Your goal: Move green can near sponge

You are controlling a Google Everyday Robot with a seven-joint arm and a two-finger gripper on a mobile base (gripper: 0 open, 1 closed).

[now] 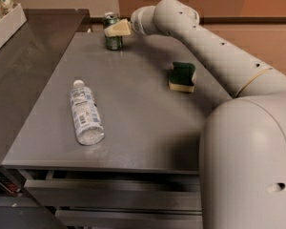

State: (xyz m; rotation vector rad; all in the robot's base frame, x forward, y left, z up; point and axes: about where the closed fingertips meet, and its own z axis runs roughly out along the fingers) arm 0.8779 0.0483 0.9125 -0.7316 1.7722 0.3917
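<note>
The green can (113, 41) stands upright at the far edge of the grey table (148, 128), left of centre. My gripper (115, 29) is at the can's upper part and overlaps it from the right; the arm reaches in from the right side. The can's middle is partly hidden behind the gripper. The sponge (182, 76), dark green on top with a yellow base, lies flat on the table's right side, well apart from the can and nearer to me.
A clear plastic water bottle (86, 112) lies on its side on the table's left half. A dark counter (28, 56) adjoins the table on the left, with a white box (7, 25) of packets at its far end. My arm's large body fills the right foreground.
</note>
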